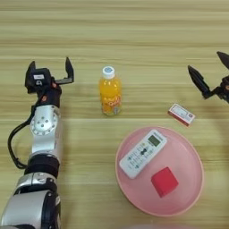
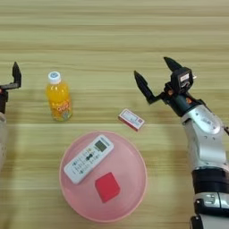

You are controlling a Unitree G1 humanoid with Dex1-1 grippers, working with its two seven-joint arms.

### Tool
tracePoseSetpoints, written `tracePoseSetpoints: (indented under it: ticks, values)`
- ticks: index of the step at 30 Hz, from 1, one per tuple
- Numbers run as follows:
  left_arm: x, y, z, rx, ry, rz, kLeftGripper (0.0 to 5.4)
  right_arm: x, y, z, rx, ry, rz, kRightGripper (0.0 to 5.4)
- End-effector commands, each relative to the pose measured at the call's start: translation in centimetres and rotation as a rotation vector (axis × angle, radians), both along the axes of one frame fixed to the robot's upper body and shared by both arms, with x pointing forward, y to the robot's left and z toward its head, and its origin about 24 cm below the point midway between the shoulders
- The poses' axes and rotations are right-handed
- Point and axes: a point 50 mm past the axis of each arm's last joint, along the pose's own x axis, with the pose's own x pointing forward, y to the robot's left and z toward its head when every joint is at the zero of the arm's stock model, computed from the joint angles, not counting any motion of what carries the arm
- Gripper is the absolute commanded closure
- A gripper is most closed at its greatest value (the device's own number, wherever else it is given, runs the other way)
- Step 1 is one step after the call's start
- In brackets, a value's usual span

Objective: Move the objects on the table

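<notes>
Black two-fingered left gripper (image 1: 49, 67) and right gripper (image 2: 156, 74) hover splayed, empty, over the wooden table (image 1: 134, 31) — right arm shows fully only in right eye view.

You can read no text here: the bottle (image 1: 110, 96) label, the remote (image 1: 142, 153) buttons and the flat box (image 1: 181, 114) print are all too small to read

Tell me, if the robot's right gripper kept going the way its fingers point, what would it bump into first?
Probably nothing. The right gripper, open, points up and away across the bare wooden table. The white-and-red box lies nearer the robot, off that line.
</notes>
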Motion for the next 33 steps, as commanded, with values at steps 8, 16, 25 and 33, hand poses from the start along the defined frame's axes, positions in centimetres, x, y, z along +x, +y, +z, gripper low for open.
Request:
tracePoseSetpoints:
  ticks: [8,16,25,33]
  values:
    - [0.1,0.3,0.4,-0.003,-0.024,-0.007,0.00,1.1,-3.3,-2.7,0.176,0.004,-0.346,0.05]
    - [-0.7,0.6,1.0,0.036,-0.063,-0.023,0.00,0.6,-4.5,-4.0,0.187,-0.003,-0.468,0.05]
    - [-3.2,0.1,4.6,0.047,-0.243,-0.083,0.00,0.3,-4.1,-4.1,0.171,-0.013,-0.472,0.05]
    - [-4.7,-4.3,6.1,0.008,-0.231,-0.429,0.00,0.4,-4.1,-4.2,0.168,-0.009,-0.477,0.05]
